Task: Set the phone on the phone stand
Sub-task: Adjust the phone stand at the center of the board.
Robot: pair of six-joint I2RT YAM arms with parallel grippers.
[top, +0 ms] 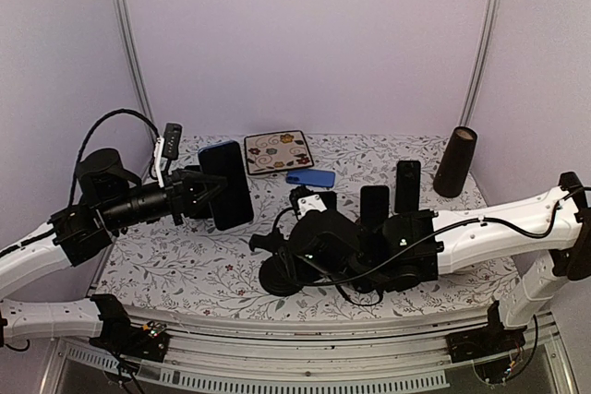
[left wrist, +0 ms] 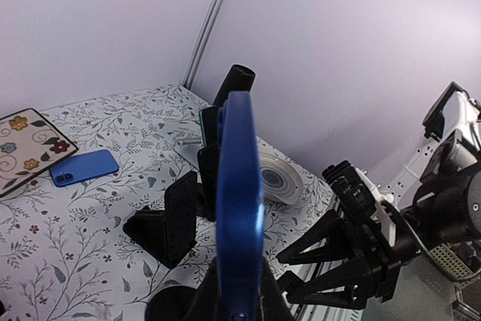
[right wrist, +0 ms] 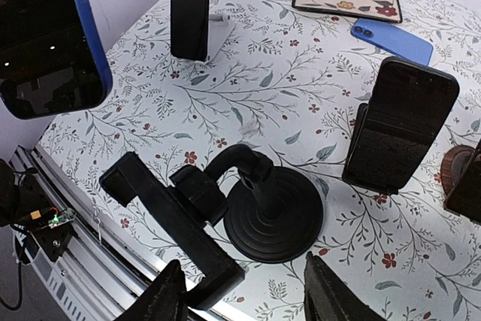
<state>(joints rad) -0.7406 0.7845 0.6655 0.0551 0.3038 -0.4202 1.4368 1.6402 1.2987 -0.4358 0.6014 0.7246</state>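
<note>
My left gripper (top: 199, 189) is shut on one long side of a blue phone (top: 226, 185) with a dark screen, holding it upright above the table's left side. In the left wrist view the phone's blue edge (left wrist: 239, 201) rises from between the fingers of the left gripper (left wrist: 239, 307). The phone stand (right wrist: 274, 216) is black, with a round ribbed base, a bent neck and a long clamp (right wrist: 169, 216), and it sits near the front edge. My right gripper (right wrist: 246, 297) hovers over it, open, one finger (right wrist: 169, 297) beside the clamp's end. The held phone (right wrist: 45, 31) shows at upper left.
A second blue phone (top: 310, 177) lies flat beside a floral mat (top: 277, 151). Two dark phones stand on holders (top: 407, 184) (top: 374, 205), another on a white holder (top: 169, 149). A black cylinder (top: 455, 161) stands at back right. A white tape roll (left wrist: 278, 178) lies nearby.
</note>
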